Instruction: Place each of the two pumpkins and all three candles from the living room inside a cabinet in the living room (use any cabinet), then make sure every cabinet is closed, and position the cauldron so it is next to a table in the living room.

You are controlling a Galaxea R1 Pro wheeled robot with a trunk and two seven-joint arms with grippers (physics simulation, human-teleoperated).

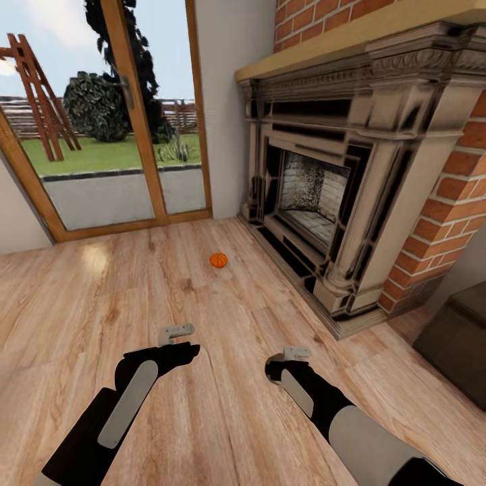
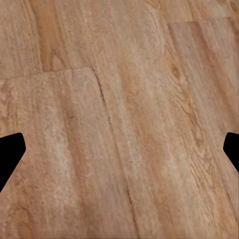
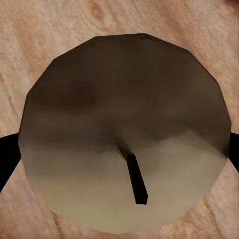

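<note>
One small orange pumpkin [image 1: 218, 260] lies on the wood floor in front of the fireplace, well ahead of both arms. My left gripper [image 1: 177, 332] [image 2: 119, 154] hangs open over bare planks, its dark fingertips [image 2: 10, 154] far apart. In the right wrist view a round beige candle [image 3: 124, 99] with a dark wick is seen from above, and my right gripper [image 3: 119, 159] is shut on it with a finger at each side. In the head view the right gripper [image 1: 297, 352] points down at the floor and partly hides the candle. A dark-brown corner of the cabinet [image 1: 459, 344] shows at the right edge.
A large dark fireplace [image 1: 324, 182] with brick surround stands on the right, its hearth base jutting onto the floor. Glass patio doors [image 1: 115, 135] fill the far left wall. Open wood floor [image 1: 101, 290] stretches between the arms and the doors.
</note>
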